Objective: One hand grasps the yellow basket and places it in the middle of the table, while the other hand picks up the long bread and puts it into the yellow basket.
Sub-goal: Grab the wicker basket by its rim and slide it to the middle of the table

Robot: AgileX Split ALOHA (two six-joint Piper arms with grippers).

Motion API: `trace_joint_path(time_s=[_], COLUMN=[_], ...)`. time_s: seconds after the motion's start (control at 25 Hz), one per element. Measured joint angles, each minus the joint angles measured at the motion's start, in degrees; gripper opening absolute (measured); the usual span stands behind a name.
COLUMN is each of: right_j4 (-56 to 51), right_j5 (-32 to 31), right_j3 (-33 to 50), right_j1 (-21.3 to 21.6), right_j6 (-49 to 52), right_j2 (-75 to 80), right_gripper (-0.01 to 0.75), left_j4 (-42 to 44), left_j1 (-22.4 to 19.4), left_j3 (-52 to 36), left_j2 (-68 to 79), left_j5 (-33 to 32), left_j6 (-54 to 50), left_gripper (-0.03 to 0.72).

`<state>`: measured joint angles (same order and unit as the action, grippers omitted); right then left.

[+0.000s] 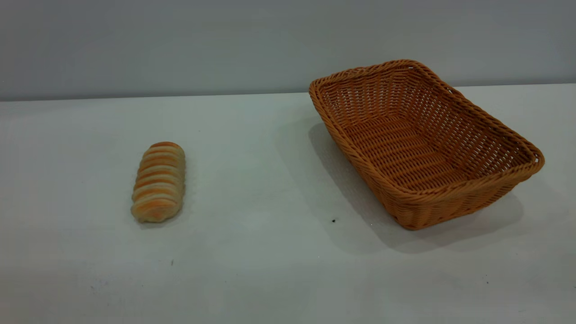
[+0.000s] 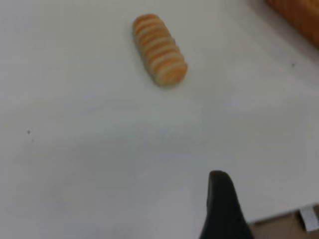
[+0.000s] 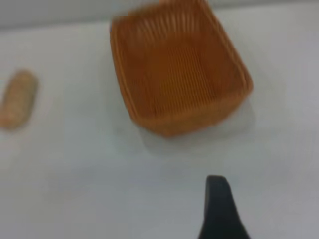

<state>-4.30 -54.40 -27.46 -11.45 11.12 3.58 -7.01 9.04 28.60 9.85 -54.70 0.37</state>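
- Closest thing to the lens in each wrist shot is one black fingertip, left claw (image 2: 223, 209) and right claw (image 3: 221, 211). Only one tip shows on each, so I can't tell how wide either is open. Neither has hold of anything.
- The bread (image 1: 158, 182) lies out ahead of the left claw, well apart from it, flat on the table (image 1: 270, 252).
- The basket (image 1: 468, 191) sits ahead of the right claw, empty, off to that arm's side and not in the middle.
- Looks like nothing's started. I'd say the right claw should pinch the near rim, clamp the braid and slide it rather than lift.
- Left claw: straddle the bread across its short width, squeeze gently since it probably squashes.
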Motion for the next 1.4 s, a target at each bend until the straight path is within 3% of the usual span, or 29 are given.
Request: trace_joint_path(time_s=[0.28, 0.6, 0.92, 1.4], right_j4=[-5.60, -14.87, -24.79, -24.48], right_j5=[18.03, 30.56, 34.63, 35.46], right_j3=[0.00, -0.54, -9.05, -14.39], right_j1=[0.00, 0.00, 0.00, 0.11], right_j6=[1.07, 1.20, 1.64, 8.27], right_j2=[21.64, 48.18, 68.21, 83.25], right_gripper=[0.534, 0.534, 0.534, 0.534], left_j4=[-0.28, -4.18, -4.47, -4.53], left_j1=[0.00, 0.00, 0.00, 0.00], left_j3=[0.00, 0.00, 0.00, 0.00], left_j2=[20.70, 33.59, 33.34, 33.34], left_j5=[16.71, 21.45, 22.47, 22.41], left_j6=[-0.37, 1.49, 3.16, 3.29], left_gripper=[0.513, 0.513, 0.513, 0.513])
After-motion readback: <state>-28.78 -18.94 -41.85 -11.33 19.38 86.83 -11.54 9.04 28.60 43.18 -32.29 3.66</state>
